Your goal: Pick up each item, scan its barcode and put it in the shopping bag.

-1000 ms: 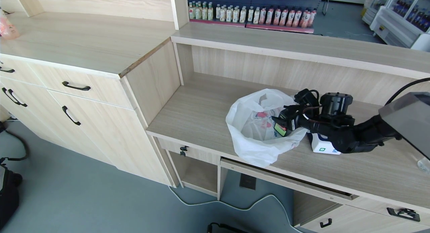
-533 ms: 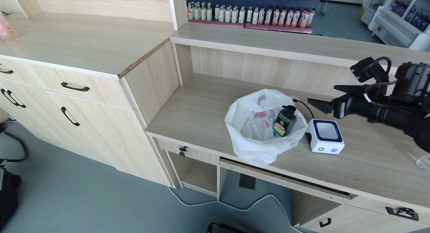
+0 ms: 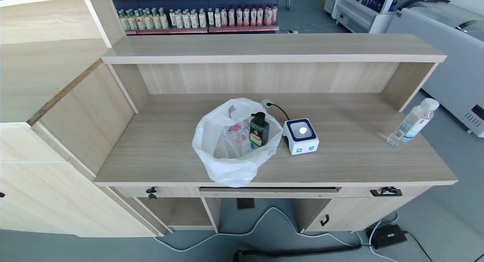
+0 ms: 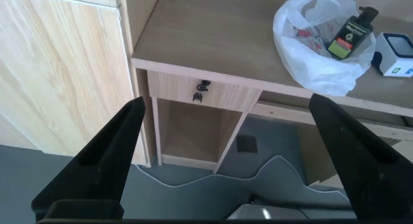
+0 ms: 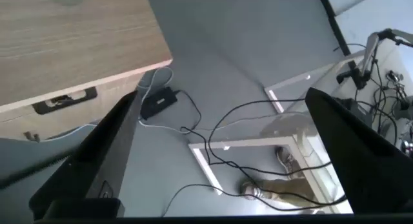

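So the white plastic shopping bag (image 3: 227, 156) is sitting open on the light wood counter (image 3: 159, 148), roughly mid-counter and close to the front edge. A dark pump bottle with a green and red label (image 3: 259, 132) is standing upright inside it, leaning against the bag's right-hand wall, and there's some other packaged stuff under it that I can't really make out. Just beside the bag on the right is the white box-shaped barcode scanner with a dark blue top (image 3: 301, 137), with its black cable (image 3: 280, 111) running back toward the rear of the counter. Well apart from all that, near the right end of the counter, a clear plastic water bottle with a white cap (image 3: 413, 123) is standing on its own.

The left gripper (image 4: 227, 102) hangs high in front of the counter with its jaws spread wide and nothing in them; from there the bag (image 4: 316, 56) and pump bottle (image 4: 348, 34) are down on the counter. The right gripper (image 5: 222, 98) is just as wide apart and empty, out over the grey floor past the counter's corner, near a black power brick (image 5: 158, 102).
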Tool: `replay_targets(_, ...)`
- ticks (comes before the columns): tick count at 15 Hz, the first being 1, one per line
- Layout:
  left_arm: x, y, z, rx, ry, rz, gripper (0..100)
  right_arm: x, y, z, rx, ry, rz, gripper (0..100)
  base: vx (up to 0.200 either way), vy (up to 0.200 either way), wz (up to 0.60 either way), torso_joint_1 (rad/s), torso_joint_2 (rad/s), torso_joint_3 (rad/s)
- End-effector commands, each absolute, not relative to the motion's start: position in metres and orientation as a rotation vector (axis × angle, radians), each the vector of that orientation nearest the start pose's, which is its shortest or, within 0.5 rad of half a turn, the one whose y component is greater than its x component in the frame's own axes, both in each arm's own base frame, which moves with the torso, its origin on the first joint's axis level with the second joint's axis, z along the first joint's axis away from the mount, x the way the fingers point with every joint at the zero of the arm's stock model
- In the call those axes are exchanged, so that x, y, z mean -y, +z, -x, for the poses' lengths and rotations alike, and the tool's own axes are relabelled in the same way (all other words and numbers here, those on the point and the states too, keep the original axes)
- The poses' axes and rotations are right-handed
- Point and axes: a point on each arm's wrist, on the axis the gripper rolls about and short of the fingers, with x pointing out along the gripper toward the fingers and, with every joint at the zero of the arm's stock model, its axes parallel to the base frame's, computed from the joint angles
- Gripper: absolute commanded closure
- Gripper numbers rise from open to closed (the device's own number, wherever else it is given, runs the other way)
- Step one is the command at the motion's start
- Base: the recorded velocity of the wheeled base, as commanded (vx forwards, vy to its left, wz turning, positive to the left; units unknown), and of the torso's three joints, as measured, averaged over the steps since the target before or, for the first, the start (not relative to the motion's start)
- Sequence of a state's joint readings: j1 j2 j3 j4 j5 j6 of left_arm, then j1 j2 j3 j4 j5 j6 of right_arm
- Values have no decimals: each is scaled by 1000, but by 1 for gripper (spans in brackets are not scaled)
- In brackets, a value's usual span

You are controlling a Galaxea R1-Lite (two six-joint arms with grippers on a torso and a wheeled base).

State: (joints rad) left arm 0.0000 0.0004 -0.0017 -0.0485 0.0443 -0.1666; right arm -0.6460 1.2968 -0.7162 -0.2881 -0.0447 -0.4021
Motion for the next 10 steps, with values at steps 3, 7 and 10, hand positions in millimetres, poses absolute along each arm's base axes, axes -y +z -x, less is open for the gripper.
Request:
replay_targets(3,-1,81,23,54,42,168,0,199,167,-204,-489,-724,228,0,0,0,0,0,0,0)
replay_targets(7,-1,81,23,54,40,168,0,216,156,-252,-394,-516,220,0,0,0,0,0,0,0)
replay_targets(10,-1,81,23,54,42,168,0,195,176,-306,-241,-397,173,0,0,0,0,0,0,0)
